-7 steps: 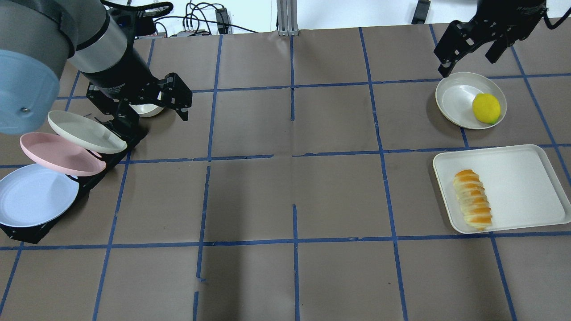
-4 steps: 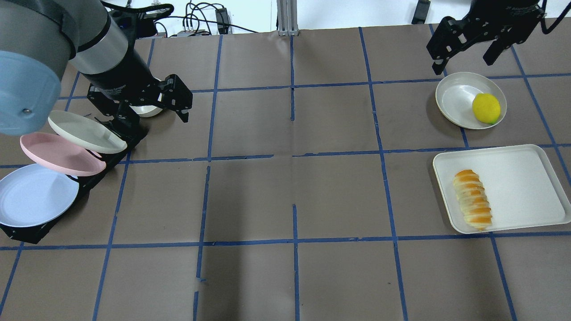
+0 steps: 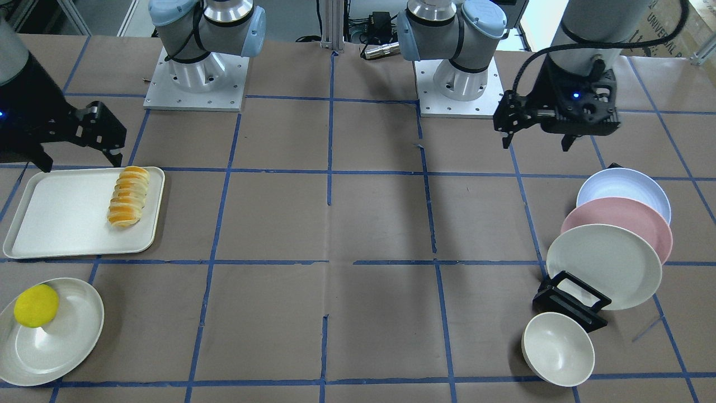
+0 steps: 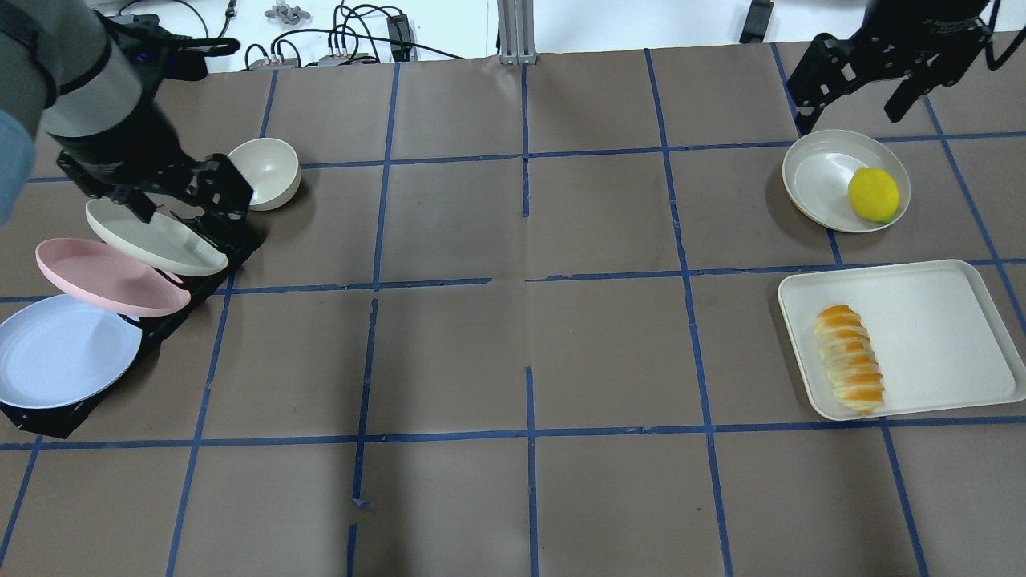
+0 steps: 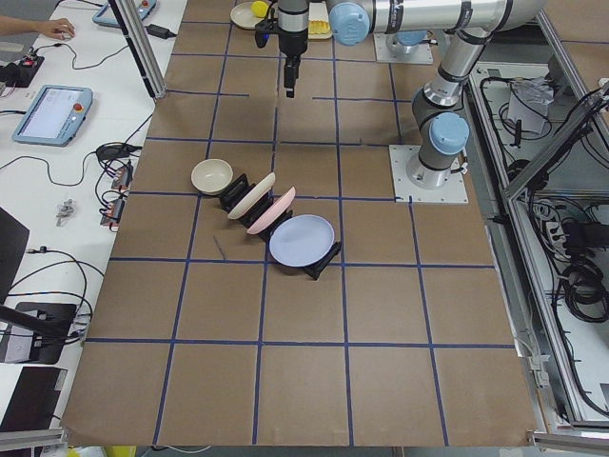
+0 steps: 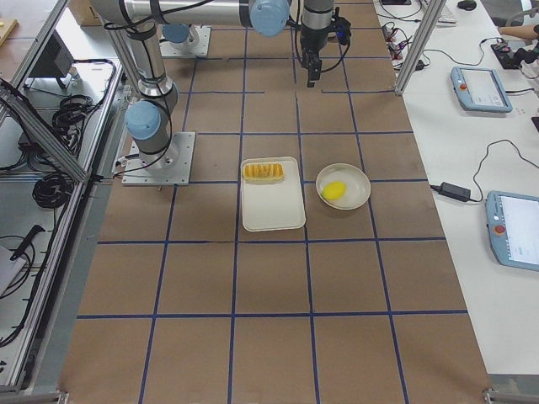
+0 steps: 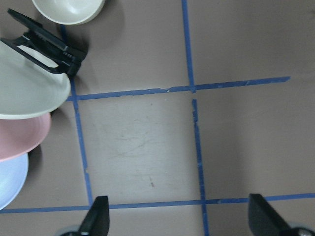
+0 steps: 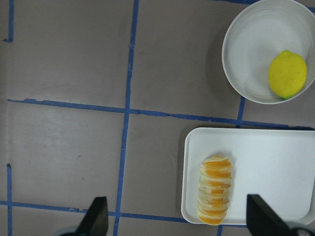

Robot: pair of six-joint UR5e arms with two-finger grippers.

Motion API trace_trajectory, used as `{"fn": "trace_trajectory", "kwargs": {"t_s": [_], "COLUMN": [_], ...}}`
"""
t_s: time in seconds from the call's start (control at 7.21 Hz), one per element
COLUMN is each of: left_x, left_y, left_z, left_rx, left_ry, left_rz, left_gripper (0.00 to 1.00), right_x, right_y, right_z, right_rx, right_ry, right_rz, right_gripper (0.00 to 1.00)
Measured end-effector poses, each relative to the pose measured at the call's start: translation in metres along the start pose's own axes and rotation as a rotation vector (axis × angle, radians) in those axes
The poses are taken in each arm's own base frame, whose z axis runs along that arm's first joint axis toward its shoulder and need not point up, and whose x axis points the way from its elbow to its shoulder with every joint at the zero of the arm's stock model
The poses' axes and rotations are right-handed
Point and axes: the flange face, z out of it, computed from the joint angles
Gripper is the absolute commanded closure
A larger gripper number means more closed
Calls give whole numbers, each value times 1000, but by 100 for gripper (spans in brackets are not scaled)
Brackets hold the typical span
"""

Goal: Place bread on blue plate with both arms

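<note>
Bread loaf [image 4: 850, 358], the ridged one with orange and cream stripes, is lying lengthwise along one short edge of a white rectangular tray [image 4: 938, 336] on the brown-papered bench [image 4: 513, 320]. Just beside the tray there's a round cream shallow dish [image 4: 817, 176] with a yellow lemon-looking ball [image 4: 874, 195] against its rim. Way over on the other side, the pale blue round plate [image 4: 56, 353] leans in a black rack [image 4: 48, 417] with a pink plate [image 4: 104, 276] and a cream plate [image 4: 152, 236], and a small cream bowl [image 4: 264, 172] sits just past the rack's end. Left gripper [image 3: 537, 140] hangs over the bench near the rack, fingers spread, holding nothing. Right gripper [image 4: 848, 112] hovers high on the tray side, fingers spread too, nothing in it.
</note>
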Motion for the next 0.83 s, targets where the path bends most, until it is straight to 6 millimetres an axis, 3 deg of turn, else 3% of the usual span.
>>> {"fn": "trace_trajectory", "kwargs": {"t_s": [0.28,0.42,0.69,0.83], "left_x": [-108,-168,-270,-304], "left_y": [25,50,113,141], "left_z": [12,18,53,79], "left_rx": [-28,-28,-3,3], "left_ry": [54,87,195,244], "left_rz": [-46,-33,-32,-32], "left_gripper": [0,0,0,0], "right_x": [83,101,106,107], "right_y": [12,24,47,58], "right_z": [59,93,148,166], "right_rx": [-32,-43,-62,-78], "right_ry": [-17,-17,-21,-29], "right_rz": [-29,-27,48,108], "right_gripper": [2,2,0,0]}}
